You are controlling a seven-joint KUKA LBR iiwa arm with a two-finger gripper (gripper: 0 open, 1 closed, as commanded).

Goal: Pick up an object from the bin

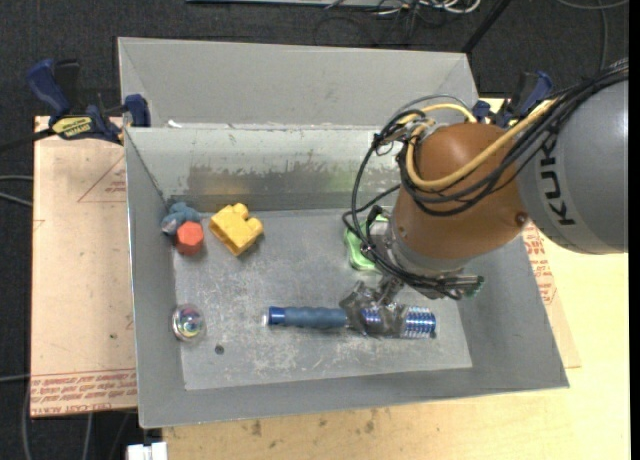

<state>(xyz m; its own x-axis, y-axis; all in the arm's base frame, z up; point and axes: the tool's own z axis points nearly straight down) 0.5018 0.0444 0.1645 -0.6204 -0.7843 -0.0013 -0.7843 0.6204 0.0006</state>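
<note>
Camera view. Grey metal bin (290, 273), floor scuffed, few things in it, spread out.

Arm (595, 148) enters from the right. Black lettering on its grey shell reads "KU"; the rest runs out of sight. Orange-brown cover (460, 198) on the wrist, with black and yellow cables (432, 108) looped over its top.

Gripper (374, 308) is low over the floor, right of centre, toward the near wall. It sits at the right end of a dark blue stick (305, 319) that lies flat, running left to right along the near part of the floor. Contact between them is not clear. Cannot tell whether the jaws are apart or together; the wrist hides that area.

Just right of the gripper: a short blue-and-silver ribbed piece (417, 324), lying flat.

Bright green thing (356, 248) just beyond the gripper, mostly hidden by the wrist; kind not clear.

Far left corner: yellow block (237, 227); left of it an orange-red piece (190, 236), touching a grey-blue piece (180, 215) behind it.

Near left: clear glassy ball (187, 324), well apart from the rest.

No readable labels on the things in the bin.
</note>
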